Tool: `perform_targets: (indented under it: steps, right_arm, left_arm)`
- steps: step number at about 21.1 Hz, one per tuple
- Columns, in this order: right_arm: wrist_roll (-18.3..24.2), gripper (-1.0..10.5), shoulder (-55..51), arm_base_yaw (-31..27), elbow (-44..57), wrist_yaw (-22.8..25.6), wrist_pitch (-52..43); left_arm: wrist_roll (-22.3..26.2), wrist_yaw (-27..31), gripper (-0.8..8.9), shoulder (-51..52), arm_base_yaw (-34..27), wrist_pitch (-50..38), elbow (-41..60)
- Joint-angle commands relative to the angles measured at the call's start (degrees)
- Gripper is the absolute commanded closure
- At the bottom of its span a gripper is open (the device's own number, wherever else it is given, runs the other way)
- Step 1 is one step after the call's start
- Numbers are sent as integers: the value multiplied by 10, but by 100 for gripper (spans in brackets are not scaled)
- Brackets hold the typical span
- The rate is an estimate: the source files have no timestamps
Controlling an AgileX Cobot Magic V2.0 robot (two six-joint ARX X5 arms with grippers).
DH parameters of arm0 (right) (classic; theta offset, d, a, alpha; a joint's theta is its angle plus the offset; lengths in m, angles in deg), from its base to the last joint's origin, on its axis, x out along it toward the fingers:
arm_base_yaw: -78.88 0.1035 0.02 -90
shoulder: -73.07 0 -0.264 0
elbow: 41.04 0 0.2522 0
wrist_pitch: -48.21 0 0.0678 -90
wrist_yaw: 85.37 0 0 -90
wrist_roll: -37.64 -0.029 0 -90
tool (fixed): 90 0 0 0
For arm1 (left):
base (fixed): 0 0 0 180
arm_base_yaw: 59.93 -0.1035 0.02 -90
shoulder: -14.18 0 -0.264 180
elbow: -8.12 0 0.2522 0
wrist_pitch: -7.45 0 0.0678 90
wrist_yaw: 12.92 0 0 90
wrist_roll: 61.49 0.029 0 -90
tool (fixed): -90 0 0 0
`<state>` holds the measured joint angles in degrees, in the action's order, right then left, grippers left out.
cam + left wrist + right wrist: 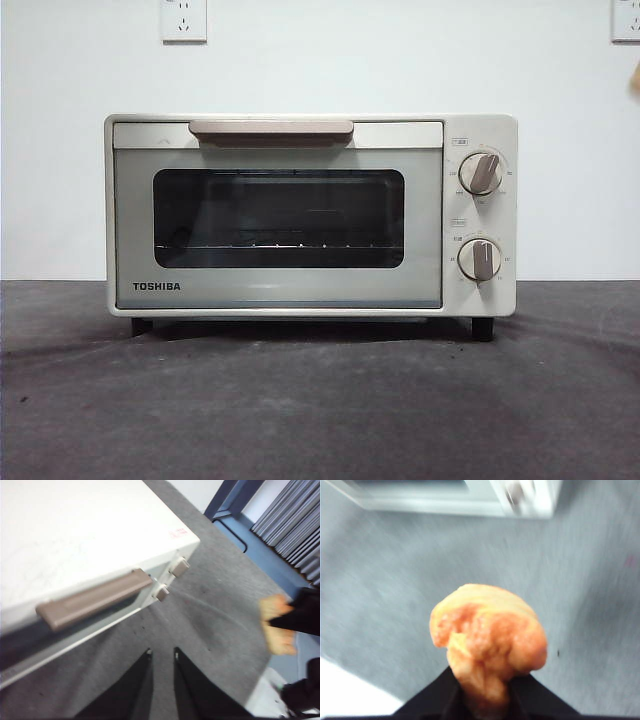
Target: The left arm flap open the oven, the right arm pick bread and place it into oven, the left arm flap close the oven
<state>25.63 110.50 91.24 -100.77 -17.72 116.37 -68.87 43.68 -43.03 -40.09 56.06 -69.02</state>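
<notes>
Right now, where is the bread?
The bread is clamped in the right gripper, held above the grey table in front of the closed oven. It is out of the front view.

Front sharp, evenly lit; both wrist views motion-blurred, oven top (75,525) glary

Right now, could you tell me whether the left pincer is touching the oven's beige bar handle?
Apart. The left wrist view shows grey tabletop between the left pincer and the beige bar handle of the cream-white oven.
</notes>
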Motion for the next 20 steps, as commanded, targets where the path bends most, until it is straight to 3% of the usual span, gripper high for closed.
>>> perform_targets:
  steps: [1,4,7,11,20]
  right_arm:
    - [-8,900,-60,3,-6,-3,-3]
    - [-37,900,-125,3,-6,-4,-3]
    - [-57,900,-164,3,-6,-4,-3]
    - [-64,900,-174,3,-6,-9,-3]
    - [-75,900,-174,3,-6,-28,-3]
  left_arm:
    - [59,40,801,-57,16,23,-53]
    - [123,98,801,-130,45,47,-98]
    - [147,125,801,-193,73,38,-133]
    - [154,165,801,-231,89,11,-141]
    - [153,191,801,-274,91,-23,-141]
